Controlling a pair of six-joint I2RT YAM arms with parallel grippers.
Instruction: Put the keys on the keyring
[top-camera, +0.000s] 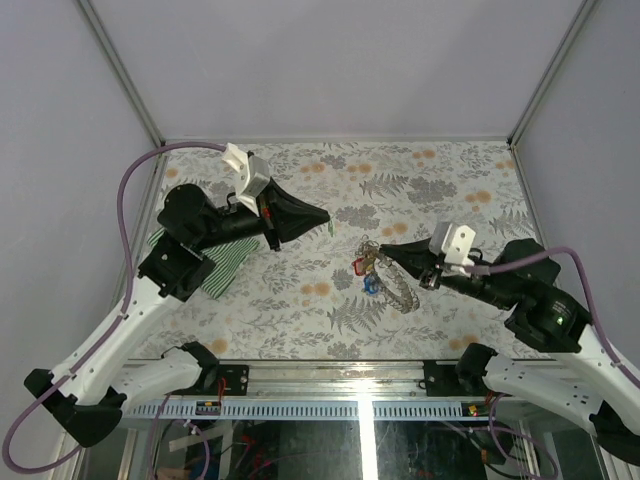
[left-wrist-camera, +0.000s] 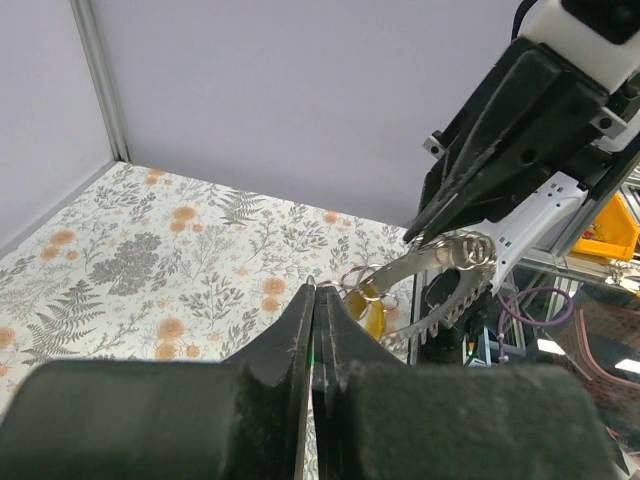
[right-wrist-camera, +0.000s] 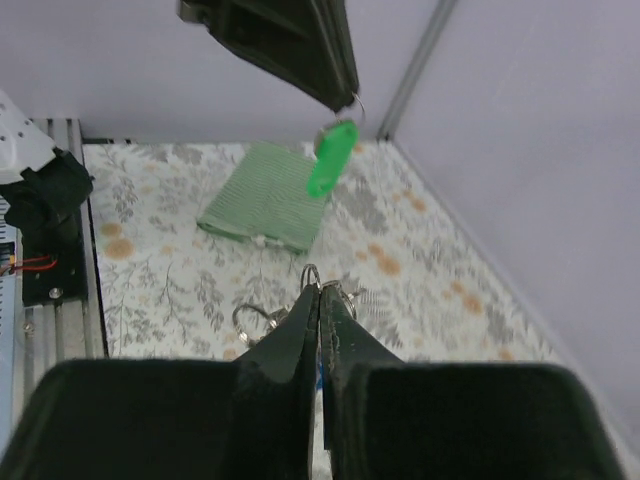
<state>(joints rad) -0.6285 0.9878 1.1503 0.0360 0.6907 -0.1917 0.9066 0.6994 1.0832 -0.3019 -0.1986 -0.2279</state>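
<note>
Left gripper (left-wrist-camera: 315, 297) first, since its own wrist cam has those black fingers right up against the lens. The jaws are pinched flat together with a sliver of green showing in the seam. From the opposite side you can see what that is: the green key (right-wrist-camera: 332, 158) dangles off its tip by a little wire loop, up in the air and clear of the table (top-camera: 450, 180). Right gripper (right-wrist-camera: 320, 292) is clamped tight too, and it's got the keyring (left-wrist-camera: 455, 262) nipped at the ring end, so the toothy grey chain droops away from its tip toward the tabletop. A yellow key (left-wrist-camera: 372, 318) hangs in that bunch of rings just below the grip. From overhead a red key (top-camera: 358, 266) and a blue key (top-camera: 371, 285) sit right by the same cluster, with the rest of the chain curling off toward the right arm's side. Can't tell from any angle whether red and blue are actually threaded on or just lying against it. The two tips face each other near the middle of the table, close but not touching, and the green key hangs at the left one's tip. Further out, a green-and-white striped cloth (top-camera: 228, 264) lies flat under the left arm, well apart from the key cluster. Floral print covers the whole tabletop.
</note>
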